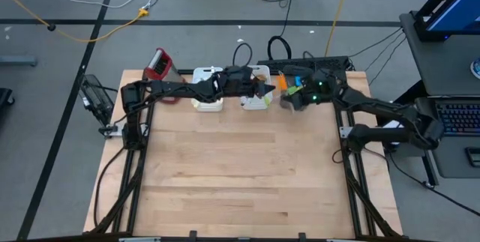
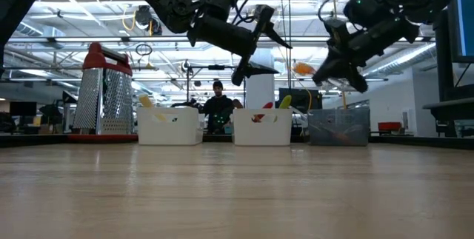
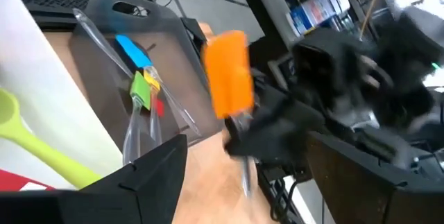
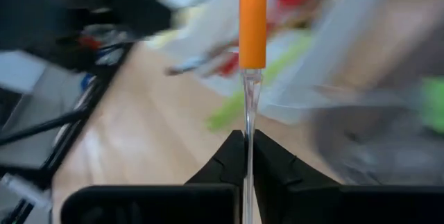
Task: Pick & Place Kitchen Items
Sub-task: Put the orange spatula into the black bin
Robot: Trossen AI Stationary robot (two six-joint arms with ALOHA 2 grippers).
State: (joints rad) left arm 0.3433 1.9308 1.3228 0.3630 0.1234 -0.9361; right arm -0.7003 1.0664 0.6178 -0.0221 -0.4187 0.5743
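The right gripper (image 4: 246,144) has its jaws closed on the clear handle of the orange spatula (image 4: 252,19), whose blade stands out well ahead of the jaws; in the low view the right gripper (image 2: 342,65) hangs in the air above the grey cup (image 2: 338,128) with the orange blade (image 2: 303,68) just beside it, clear of every container. The left gripper (image 2: 255,43) hovers above the middle white bin (image 2: 261,128); its jaws look spread and I see nothing between them. From the left wrist, the grey cup (image 3: 114,50) lies ahead of those jaws and already holds a blue spatula (image 3: 133,49) and a green spatula (image 3: 142,89) on clear handles, with a small red piece (image 3: 159,107) among them, and the orange spatula (image 3: 229,71) hangs between that cup and the right arm. A yellow-green spoon (image 3: 35,141) lies in the white bin close to the left jaws. In the low view coloured tips show over the rims of both white bins, the other white bin (image 2: 169,126) beside the box grater (image 2: 103,91). From above, no loose utensils show on the wooden surface (image 1: 240,174). My judgement is that the sorting is nearly finished: most items sit in containers, and what remains is to lower the orange spatula into one, likely the grey cup, and let go of it.
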